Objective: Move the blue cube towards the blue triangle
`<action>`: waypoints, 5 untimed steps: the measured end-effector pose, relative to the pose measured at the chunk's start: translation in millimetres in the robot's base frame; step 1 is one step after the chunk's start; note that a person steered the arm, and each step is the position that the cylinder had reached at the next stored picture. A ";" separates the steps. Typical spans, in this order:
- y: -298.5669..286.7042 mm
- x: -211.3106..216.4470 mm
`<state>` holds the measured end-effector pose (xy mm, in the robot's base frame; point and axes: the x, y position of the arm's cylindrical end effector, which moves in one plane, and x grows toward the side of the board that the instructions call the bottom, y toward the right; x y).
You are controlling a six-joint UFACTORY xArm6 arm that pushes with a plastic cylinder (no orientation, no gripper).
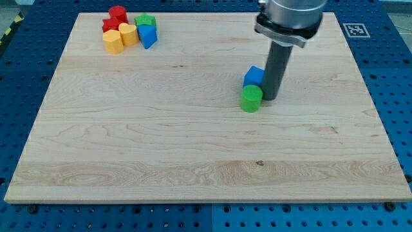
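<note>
A robotics lab or test bench, by all signs. Pale wooden worktop (193, 161) laid flat on a blue perforated base plate (393, 77) with a regular grid of holes, as on an experiment rig. Black-and-white fiducial marker (353, 29) fixed beside the board's top right corner. Grey industrial arm housing (290, 19) reaching down from the view's top. Yellow-and-black hazard striping (9, 29) at the view's top left edge. Small plastic blocks (129, 29) in plain primary colours, like test pieces.
</note>
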<state>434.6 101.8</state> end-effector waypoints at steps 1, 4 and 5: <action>32.0 5.8; -16.3 -18.7; -44.9 -18.7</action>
<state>415.8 56.9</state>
